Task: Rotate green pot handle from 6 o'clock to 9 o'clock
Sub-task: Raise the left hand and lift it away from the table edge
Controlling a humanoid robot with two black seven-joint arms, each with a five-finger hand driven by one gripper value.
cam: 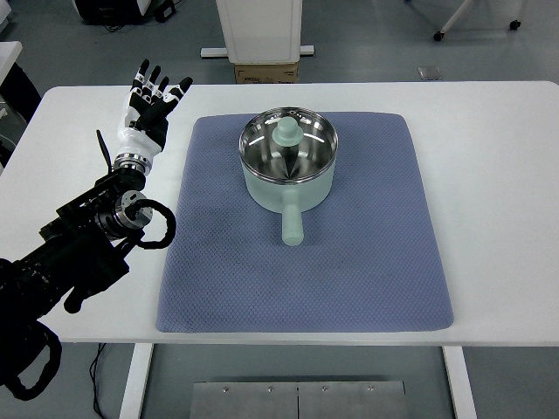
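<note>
White table [489,201]: spans nearly the whole view and carries everything noted below; the left hand is raised over its far-left part.

Blue-grey mat [349,279]: lies flat on the table, its left edge just to the right of the left hand and forearm. It extends from there well across the table centre.

Left arm [79,244]: black, enters from the lower-left edge and runs up along the mat's left side.

Green pot [289,166]: stands upright on the far half of the mat, well to the right of the left hand and not touched by it. A glass lid with a green knob [287,132] sits on top. The pot handle [291,223] points straight toward the robot's side, the six o'clock position, and lies nearer the robot than the hand and to its right.

Left hand [150,103]: black and white, fingers spread apart and extended away from the robot, holding nothing. It is clear of the pot, with bare mat between them.

Right hand: none visible.
</note>
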